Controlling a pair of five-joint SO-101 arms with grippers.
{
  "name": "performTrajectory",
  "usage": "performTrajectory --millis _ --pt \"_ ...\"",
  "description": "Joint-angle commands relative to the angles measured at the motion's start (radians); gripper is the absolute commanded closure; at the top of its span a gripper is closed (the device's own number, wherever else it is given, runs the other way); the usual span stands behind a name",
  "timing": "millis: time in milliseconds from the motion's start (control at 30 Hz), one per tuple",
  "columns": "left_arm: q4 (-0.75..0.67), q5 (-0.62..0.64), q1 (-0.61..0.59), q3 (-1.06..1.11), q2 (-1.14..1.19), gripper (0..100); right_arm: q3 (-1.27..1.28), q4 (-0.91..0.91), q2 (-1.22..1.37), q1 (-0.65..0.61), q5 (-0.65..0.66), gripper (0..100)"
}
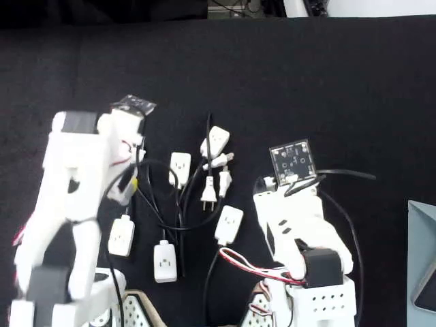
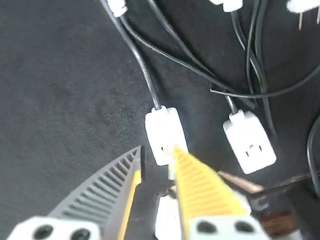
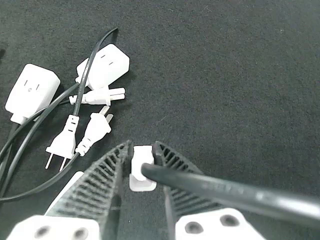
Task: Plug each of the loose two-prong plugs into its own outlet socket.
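Black tabletop [image 1: 340, 82], cords tangled at its middle.

Left pincer [image 2: 157, 150]: sits just over white socket S1 [image 2: 164, 134], and its yellow side covers the socket's near end. A blurred white piece [image 2: 167, 217] lies low inside the pincer. Whether it is a plug, and whether it is pinched, cannot be told. Socket S2 [image 2: 249, 142] lies near S1, face up, slots legible.

Right pincer [image 3: 142, 146]: pressed together on a white cord-end piece [image 3: 141, 172]. Its black cord [image 3: 225, 192] runs back toward the camera and hides the near end. Plug or socket: cannot tell.

Loose plugs lie close together on the tabletop between the arms, prongs bare: plug A [image 1: 209, 194], plug B [image 1: 223, 178] and plug C [image 1: 219, 161]. Plug C touches socket S3 [image 1: 218, 139]. Socket S4 [image 1: 180, 167] and socket S5 [image 1: 229, 225] lie close by.

Right edge of the high view: a pale blue-grey object [image 1: 421, 231], cut off. Whether it is a container cannot be told. A dark flat thing [image 1: 428, 294] lies at its lower corner, also cut off.
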Motion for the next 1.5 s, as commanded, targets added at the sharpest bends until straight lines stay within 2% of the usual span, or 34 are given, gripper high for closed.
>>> performTrajectory --millis 0,100,267,600,933,1000,1100,1133,1200,1467 --pt "-0.087 0.107 -0.004 0.143 -0.129 80 -0.007 0.005 -0.005 -0.021 0.003 98.5" --pt "-0.149 0.164 -0.005 0.26 -0.158 76 -0.007 0.005 -0.005 -0.018 0.003 98.5" --pt "-0.244 0.173 -0.007 0.384 -0.158 76 -0.007 0.005 -0.005 -0.018 0.003 98.5" --pt "-0.514 0.166 -0.137 0.591 -0.158 76 -0.007 0.005 -0.005 -0.02 0.003 98.5" --pt "-0.655 0.166 -0.125 0.711 -0.166 76 -0.007 0.005 -0.005 -0.021 0.003 98.5" --pt "-0.686 0.166 -0.12 0.714 -0.167 81 -0.007 0.005 -0.005 -0.021 0.003 98.5" --pt "-0.744 0.166 -0.113 0.685 -0.167 96 -0.007 0.005 -0.005 -0.021 0.003 98.5" --pt "-0.75 0.166 -0.11 0.67 -0.167 98 -0.007 0.005 -0.005 -0.021 0.003 98.5" --pt "-0.744 0.172 -0.11 0.633 -0.167 95 -0.007 0.005 -0.005 -0.021 0.003 98.5" --pt "-0.749 0.166 -0.099 0.438 -0.167 97 -0.007 0.005 -0.005 -0.021 0.003 98.5"
